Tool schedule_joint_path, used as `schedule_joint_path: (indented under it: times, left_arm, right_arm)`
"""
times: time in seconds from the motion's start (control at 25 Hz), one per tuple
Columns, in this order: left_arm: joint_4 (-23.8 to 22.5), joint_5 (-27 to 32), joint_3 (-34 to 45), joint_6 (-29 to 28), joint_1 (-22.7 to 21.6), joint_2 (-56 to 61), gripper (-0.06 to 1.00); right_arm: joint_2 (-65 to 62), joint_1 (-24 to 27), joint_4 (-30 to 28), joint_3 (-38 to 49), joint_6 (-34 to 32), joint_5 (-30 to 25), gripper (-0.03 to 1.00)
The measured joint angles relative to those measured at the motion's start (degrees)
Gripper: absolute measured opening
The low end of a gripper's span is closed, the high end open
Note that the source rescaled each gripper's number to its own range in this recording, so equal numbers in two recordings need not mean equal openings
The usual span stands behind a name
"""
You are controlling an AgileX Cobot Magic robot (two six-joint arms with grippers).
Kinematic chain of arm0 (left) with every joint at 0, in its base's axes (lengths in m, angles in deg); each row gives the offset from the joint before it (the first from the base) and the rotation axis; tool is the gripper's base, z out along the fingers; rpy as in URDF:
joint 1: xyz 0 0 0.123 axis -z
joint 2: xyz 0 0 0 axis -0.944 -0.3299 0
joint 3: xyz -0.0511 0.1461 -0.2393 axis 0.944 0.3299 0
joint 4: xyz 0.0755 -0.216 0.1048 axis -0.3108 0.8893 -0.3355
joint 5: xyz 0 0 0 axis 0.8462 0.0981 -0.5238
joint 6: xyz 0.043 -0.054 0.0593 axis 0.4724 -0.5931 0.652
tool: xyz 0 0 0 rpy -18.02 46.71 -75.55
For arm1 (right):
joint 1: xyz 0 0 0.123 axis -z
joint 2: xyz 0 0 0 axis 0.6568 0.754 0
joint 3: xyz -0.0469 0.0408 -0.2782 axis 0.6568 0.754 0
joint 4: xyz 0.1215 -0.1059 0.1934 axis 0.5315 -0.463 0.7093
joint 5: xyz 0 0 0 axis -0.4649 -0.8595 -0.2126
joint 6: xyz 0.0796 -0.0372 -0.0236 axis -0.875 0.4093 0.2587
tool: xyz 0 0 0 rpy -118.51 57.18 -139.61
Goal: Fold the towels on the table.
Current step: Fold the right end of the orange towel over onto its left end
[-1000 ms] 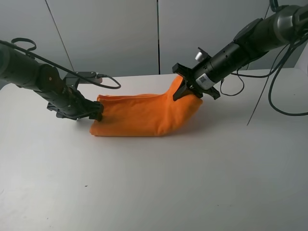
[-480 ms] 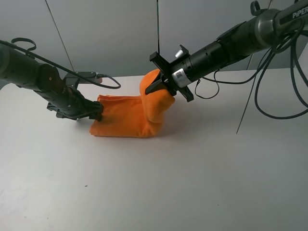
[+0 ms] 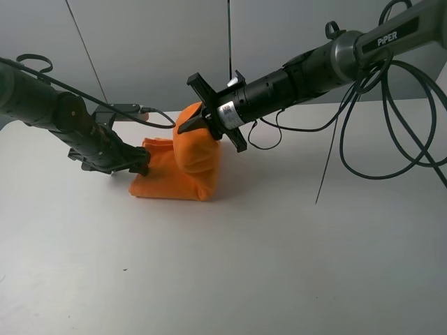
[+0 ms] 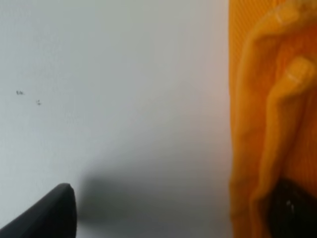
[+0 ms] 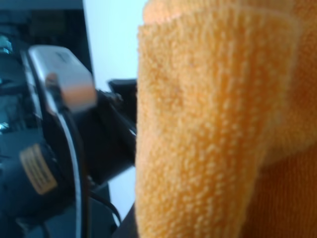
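The orange towel [image 3: 171, 180] lies on the white table [image 3: 251, 265] left of the middle, partly doubled over. My right gripper [image 3: 195, 125] is shut on its right end and holds that end raised over the lying part. In the right wrist view the terry cloth [image 5: 208, 129] fills the right part of the frame and hides the fingers. My left gripper [image 3: 143, 165] rests low at the towel's left edge. In the left wrist view its jaws [image 4: 173, 194] stand wide open, one finger [image 4: 52, 213] on bare table [image 4: 124, 74], the other finger [image 4: 293, 210] against the towel's folds [image 4: 270, 99].
Black cables [image 3: 363, 132] hang from the right arm down toward the table at the right. A cable [image 3: 159, 120] loops behind the left arm. Grey wall panels [image 3: 154, 49] close the far side.
My right gripper has travelled left with the towel's right end, drawing it up and over the lying part, so the towel's footprint is much shorter. The left arm has stayed put.
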Motion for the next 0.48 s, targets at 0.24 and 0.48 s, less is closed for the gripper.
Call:
schedule_joint_path:
  times: [0.24, 0.48]
  left_arm:
    - [0.0, 0.1, 0.0, 0.0, 0.0, 0.0, 0.99]
    - [0.0, 0.1, 0.0, 0.46, 0.0, 0.0, 0.99]
  right_arm:
    - [1.88, -1.49, 1.99, -0.11, -0.41, 1.15, 0.06]
    - [3.42, -1.76, 2.18, -0.11, -0.52, 5.37, 0.06]
